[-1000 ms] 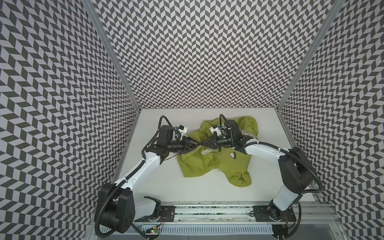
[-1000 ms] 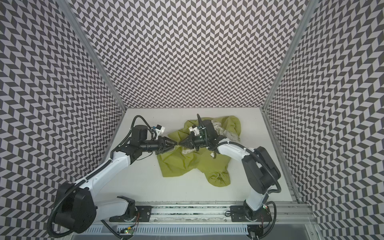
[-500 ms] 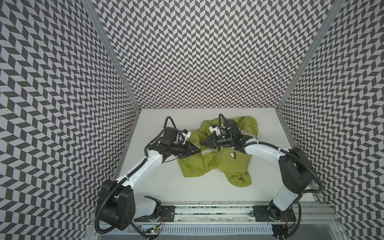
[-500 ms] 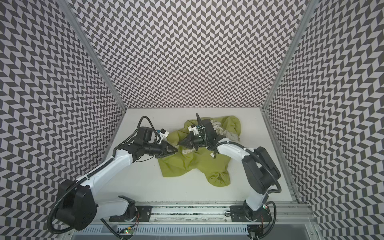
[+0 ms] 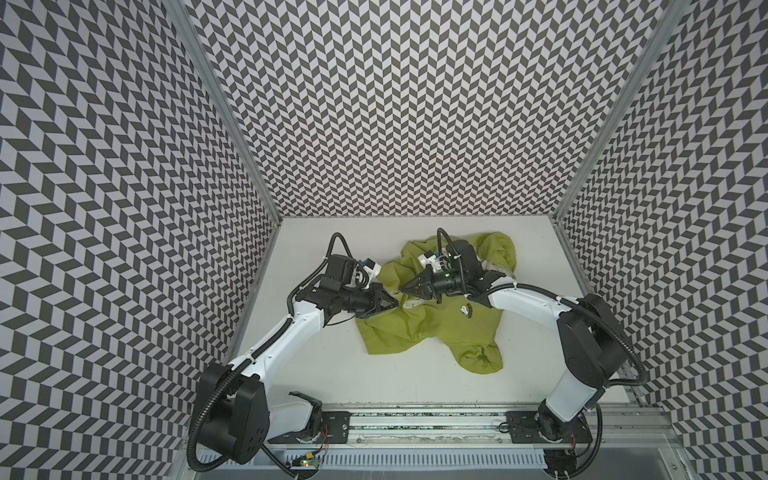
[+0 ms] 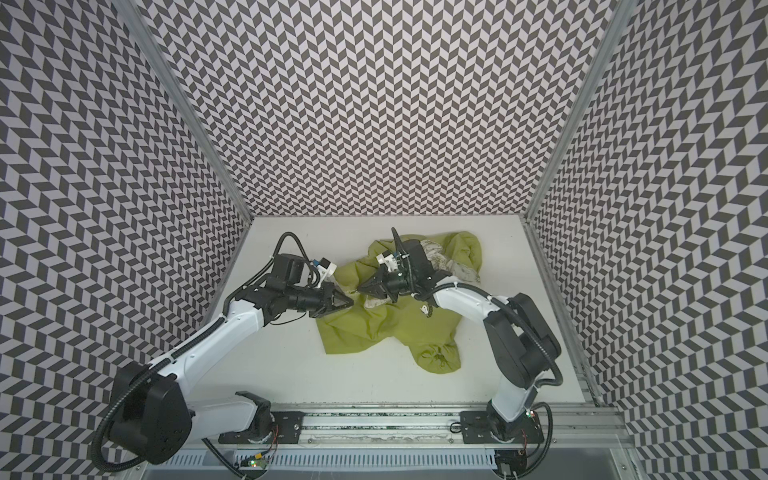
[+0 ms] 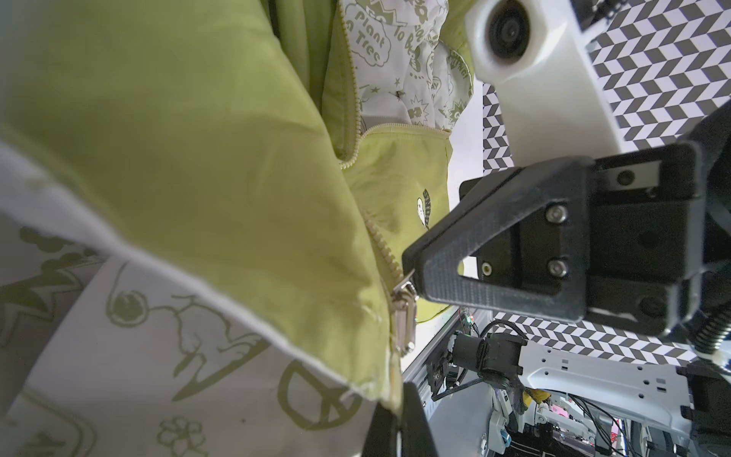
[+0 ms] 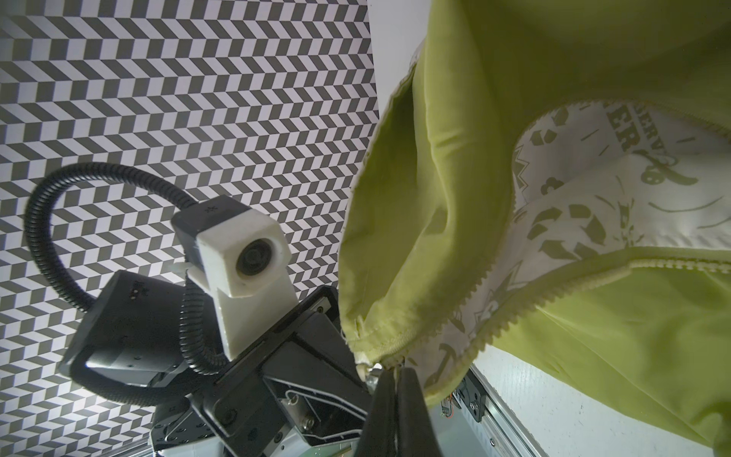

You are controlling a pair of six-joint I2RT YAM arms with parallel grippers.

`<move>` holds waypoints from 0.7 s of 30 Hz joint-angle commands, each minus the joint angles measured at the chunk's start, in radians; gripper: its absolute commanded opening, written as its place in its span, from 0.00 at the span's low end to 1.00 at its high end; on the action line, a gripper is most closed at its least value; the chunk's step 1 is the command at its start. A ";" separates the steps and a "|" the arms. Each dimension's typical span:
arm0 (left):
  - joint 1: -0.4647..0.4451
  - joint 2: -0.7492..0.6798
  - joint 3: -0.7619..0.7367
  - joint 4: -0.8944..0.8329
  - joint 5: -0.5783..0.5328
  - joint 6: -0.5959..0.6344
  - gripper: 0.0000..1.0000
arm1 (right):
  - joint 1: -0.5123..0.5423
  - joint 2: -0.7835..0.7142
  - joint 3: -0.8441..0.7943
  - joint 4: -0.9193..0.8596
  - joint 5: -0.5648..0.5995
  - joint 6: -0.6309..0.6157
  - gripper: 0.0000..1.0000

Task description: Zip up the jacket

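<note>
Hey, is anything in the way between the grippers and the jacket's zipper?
Nothing visible is. The left gripper and the right gripper are both shut on the jacket at its zipper edge, close to the metal slider.

The left gripper (image 6: 350, 302) and right gripper (image 6: 360, 289) (tips nearly touching) pinch the jacket (image 6: 395, 330).

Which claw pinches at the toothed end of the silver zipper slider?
The right claw; its tip meets the slider where the teeth start. The left claw is shut on the jacket hem beyond the slider's other end.
</note>
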 commanded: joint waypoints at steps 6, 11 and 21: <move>0.038 -0.067 -0.004 -0.044 0.007 0.027 0.00 | 0.001 -0.030 0.017 -0.024 0.041 -0.031 0.00; 0.052 -0.067 -0.007 -0.037 0.016 0.023 0.00 | 0.002 -0.028 0.020 -0.020 0.045 -0.030 0.00; 0.067 -0.046 -0.061 0.203 0.076 -0.177 0.45 | 0.020 -0.024 0.038 -0.014 0.039 -0.023 0.00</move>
